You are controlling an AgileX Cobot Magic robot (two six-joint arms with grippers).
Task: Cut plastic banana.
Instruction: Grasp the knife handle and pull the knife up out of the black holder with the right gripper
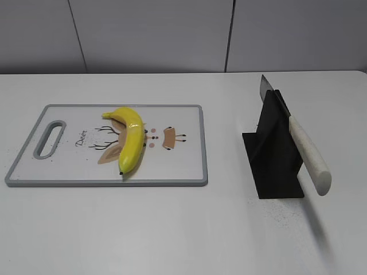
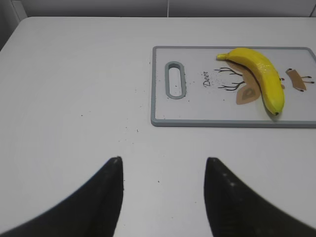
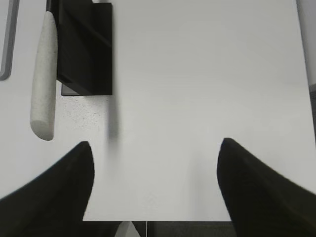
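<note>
The plastic banana (image 1: 131, 137) is glossy yellow with dark tips and lies on a white cutting board (image 1: 183, 166) with a grey rim and a deer drawing. It also shows in the left wrist view (image 2: 261, 76) on the board (image 2: 197, 106). A knife (image 1: 307, 152) with a white handle rests tilted in a black stand (image 1: 275, 154); its handle shows in the right wrist view (image 3: 43, 79). My left gripper (image 2: 163, 165) is open and empty above bare table, short of the board. My right gripper (image 3: 155, 148) is open and empty, right of the stand (image 3: 86, 49). Neither gripper shows in the exterior view.
The white table (image 1: 172, 229) has its front edge under my right gripper (image 3: 197, 220). A grey panelled wall (image 1: 172, 34) stands behind the table. The board has a handle slot (image 1: 50, 138) at its left end.
</note>
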